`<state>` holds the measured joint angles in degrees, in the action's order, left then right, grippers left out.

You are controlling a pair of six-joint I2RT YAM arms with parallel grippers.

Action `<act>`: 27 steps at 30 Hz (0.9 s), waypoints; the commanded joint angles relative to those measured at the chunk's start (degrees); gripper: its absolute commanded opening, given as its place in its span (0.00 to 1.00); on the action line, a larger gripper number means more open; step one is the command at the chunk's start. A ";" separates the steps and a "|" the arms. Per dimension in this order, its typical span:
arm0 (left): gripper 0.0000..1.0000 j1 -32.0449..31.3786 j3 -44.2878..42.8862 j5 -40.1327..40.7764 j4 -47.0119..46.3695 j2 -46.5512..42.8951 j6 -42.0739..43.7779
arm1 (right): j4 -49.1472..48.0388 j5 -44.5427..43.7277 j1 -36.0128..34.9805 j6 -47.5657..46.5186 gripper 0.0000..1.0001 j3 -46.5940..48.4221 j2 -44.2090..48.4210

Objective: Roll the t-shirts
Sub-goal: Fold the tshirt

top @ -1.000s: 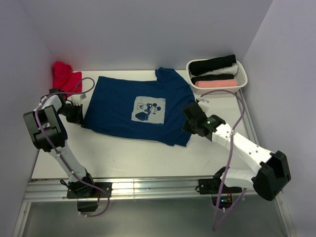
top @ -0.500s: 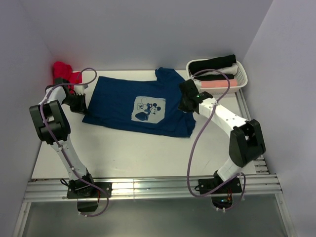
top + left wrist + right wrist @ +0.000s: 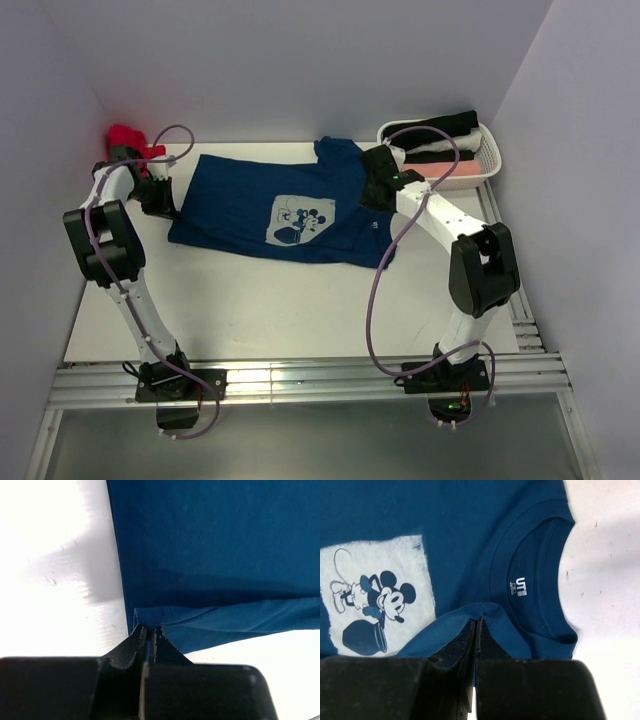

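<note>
A navy blue t-shirt (image 3: 250,205) with a pale cartoon print (image 3: 301,220) lies spread on the white table. My left gripper (image 3: 166,198) is at its left edge, shut on a folded bit of the hem (image 3: 150,617). At the shirt's right end my right gripper (image 3: 372,198) is shut on a raised fold of blue cloth (image 3: 480,611), between the print (image 3: 375,595) and the collar (image 3: 530,580). A crumpled red t-shirt (image 3: 124,137) lies in the back left corner.
A white basket (image 3: 488,160) at the back right holds rolled black, white and pink shirts. Walls close in the table at the left, back and right. A metal rail (image 3: 300,380) runs along the near edge by the arm bases.
Both grippers moved toward the back of the table with the shirt's edge in them. The right arm moved back toward the basket, and the shirt's near right corner drew back.
</note>
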<state>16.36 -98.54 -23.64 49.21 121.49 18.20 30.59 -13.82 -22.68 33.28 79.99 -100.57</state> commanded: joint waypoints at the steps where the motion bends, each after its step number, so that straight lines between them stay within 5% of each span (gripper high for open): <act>1: 0.00 -0.36 -2.97 1.23 0.01 1.29 -1.67 | -0.71 -0.59 0.88 -1.11 0.00 2.89 -0.94; 27: 0.00 -1.24 -5.70 2.02 -1.57 3.49 -5.19 | -4.48 -2.26 5.19 0.38 0.00 -1.06 1.96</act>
<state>15.40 -102.04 -22.15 48.95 124.51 13.96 28.23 -14.15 -18.28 33.56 79.02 -101.38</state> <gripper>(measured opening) 0.031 0.009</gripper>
